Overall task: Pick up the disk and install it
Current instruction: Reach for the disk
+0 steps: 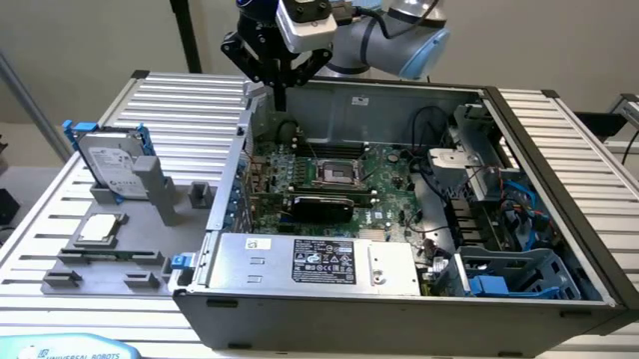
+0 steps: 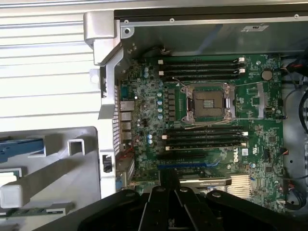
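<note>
Progress: none visible on either step. Disk point(image 1: 112, 158) stands on edge, leaning slightly, in a slot of the grey fixture point(image 1: 150, 238) at the exterior view's left, outside the computer case point(image 1: 399, 318). Its white label faces the camera and the blue rail frames it. Nothing touches it.

Gripper point(image 1: 283, 101) hangs over the far corner of the case on the exterior view's left, well apart from the disk. Fingers are pressed together and hold nothing. They point straight down above the motherboard point(image 1: 334, 176).

By my reading, pick-up is not yet done and installation is wholly undone. Blue drive cage point(image 1: 519, 273) at the near corner of the case, on the exterior view's right, looks unoccupied; I judge it the likely seat but cannot confirm that.

Other items: a small square silver chip point(image 1: 100, 228) lies flat on the fixture nearer the camera than the disk. A silver box with a black label point(image 1: 319, 262) sits along the near wall of the case.

Surface: ribbed metal table point(image 1: 190, 105) of pale slats, carrying the fixture and the case side by side. Room: plain beige wall point(image 1: 90, 37) behind, with a dark upright pole point(image 1: 185, 34) by the table's far edge.
</note>
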### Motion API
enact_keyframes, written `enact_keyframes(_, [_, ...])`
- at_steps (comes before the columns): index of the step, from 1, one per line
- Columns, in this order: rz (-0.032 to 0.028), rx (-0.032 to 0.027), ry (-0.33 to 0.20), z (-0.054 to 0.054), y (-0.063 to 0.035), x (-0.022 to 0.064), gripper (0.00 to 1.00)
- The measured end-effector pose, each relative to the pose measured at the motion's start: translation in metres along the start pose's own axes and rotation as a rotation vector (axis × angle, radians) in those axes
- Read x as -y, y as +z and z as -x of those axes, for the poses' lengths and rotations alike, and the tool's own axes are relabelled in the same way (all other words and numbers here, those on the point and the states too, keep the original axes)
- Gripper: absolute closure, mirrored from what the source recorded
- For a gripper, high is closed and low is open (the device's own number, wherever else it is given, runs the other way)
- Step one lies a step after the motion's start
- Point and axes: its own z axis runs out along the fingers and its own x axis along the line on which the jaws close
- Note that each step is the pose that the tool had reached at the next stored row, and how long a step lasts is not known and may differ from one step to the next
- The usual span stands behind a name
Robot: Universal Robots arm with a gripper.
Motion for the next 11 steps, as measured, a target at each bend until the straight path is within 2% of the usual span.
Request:
enact_keyframes(4, [-0.0001, -0.0019, 0.0, -0.018, -0.0003, 0.0001, 0.89])
enact_keyframes(11, [-0.0009, -0.0126, 0.001, -0.05, -0.0009, 0.0003, 0.89])
